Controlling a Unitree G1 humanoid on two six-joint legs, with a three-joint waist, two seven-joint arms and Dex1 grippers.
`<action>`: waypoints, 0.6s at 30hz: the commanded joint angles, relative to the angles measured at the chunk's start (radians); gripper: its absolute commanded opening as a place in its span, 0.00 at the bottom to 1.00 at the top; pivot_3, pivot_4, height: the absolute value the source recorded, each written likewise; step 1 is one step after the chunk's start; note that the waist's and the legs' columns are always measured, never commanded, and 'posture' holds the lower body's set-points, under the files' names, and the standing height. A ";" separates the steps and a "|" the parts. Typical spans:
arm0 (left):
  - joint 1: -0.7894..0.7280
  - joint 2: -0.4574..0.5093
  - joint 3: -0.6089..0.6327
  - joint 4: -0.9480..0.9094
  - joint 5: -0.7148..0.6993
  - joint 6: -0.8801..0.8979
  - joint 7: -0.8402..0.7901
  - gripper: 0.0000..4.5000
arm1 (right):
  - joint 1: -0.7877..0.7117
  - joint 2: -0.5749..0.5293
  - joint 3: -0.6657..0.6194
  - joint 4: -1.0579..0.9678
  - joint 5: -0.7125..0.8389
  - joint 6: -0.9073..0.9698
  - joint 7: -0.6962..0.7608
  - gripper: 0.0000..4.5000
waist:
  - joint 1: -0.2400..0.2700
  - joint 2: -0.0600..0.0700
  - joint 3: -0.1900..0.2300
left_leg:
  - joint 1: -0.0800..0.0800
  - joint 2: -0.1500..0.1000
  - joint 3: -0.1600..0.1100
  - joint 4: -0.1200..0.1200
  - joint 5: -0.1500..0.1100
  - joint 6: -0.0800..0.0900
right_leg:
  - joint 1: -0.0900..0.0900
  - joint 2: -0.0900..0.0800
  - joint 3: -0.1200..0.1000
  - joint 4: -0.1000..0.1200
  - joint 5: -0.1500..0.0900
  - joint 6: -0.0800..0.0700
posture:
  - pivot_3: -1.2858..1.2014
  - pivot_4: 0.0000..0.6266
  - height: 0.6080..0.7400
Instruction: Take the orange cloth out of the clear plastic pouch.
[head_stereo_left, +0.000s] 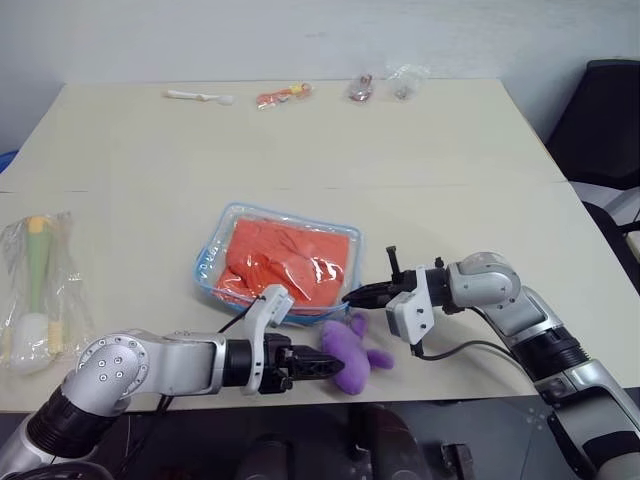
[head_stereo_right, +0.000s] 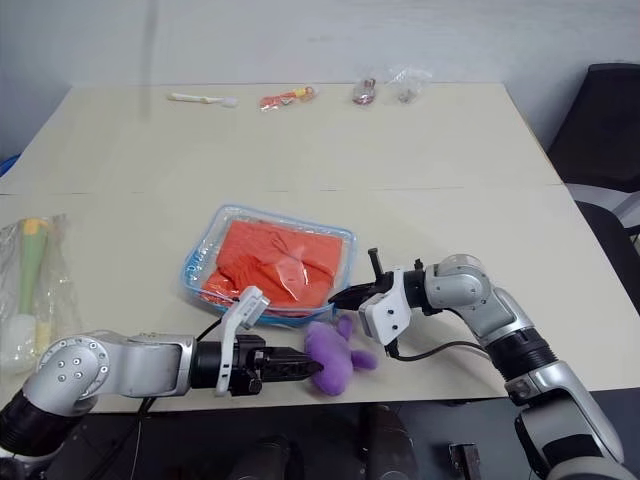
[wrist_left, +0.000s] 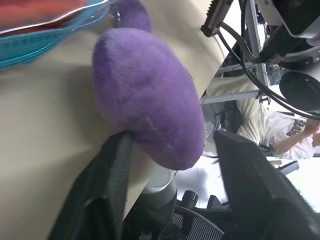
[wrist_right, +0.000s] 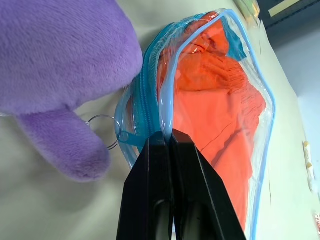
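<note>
Two grippers work at the near edge of the beige table (head_stereo_left: 450, 150), whose far half lies mostly bare, with only small packets along the far edge and a thin clear bag with a green-and-white brush (head_stereo_left: 38, 290) at the left edge. Flat, rounded at the corners and trimmed in light blue zipper tape, the clear plastic pouch (head_stereo_left: 215, 262) lies near mid-table with the orange cloth (head_stereo_left: 285, 260) folded soft inside it; no readable writing shows. Right gripper (wrist_right: 167, 137) is pressed together, pinching the pouch's blue-trimmed near-right edge, while the left gripper (wrist_left: 172, 145) stands part-spread about the fuzzy purple plush toy (head_stereo_left: 350, 358), which sits at the table's near edge just beside the pouch.
</note>
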 joint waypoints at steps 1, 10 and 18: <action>0.005 0.021 -0.004 -0.002 -0.024 -0.014 0.011 0.33 | 0.004 -0.007 -0.021 -0.023 0.002 -0.008 -0.018 0.00 | 0.000 0.000 0.000 | 0.000 0.000 0.000 0.000 0.000 0.000 | 0.000 0.000 0.000 0.000 0.000 0.000 | 0.52 0.24 1.00; -0.002 0.020 0.009 0.005 0.013 -0.037 0.036 0.06 | 0.012 -0.008 -0.025 -0.031 -0.008 -0.010 -0.035 0.00 | 0.000 0.000 0.000 | 0.000 0.000 -0.001 0.000 0.000 0.000 | 0.000 0.000 0.000 0.000 0.000 0.000 | 0.52 0.24 1.00; 0.014 0.040 0.040 0.007 0.021 -0.042 0.017 0.06 | 0.013 -0.017 -0.023 -0.033 0.003 -0.010 -0.032 0.00 | 0.000 0.000 0.000 | 0.000 0.000 -0.001 0.000 0.000 0.000 | 0.000 0.000 -0.001 -0.001 0.000 0.000 | 0.52 0.24 1.00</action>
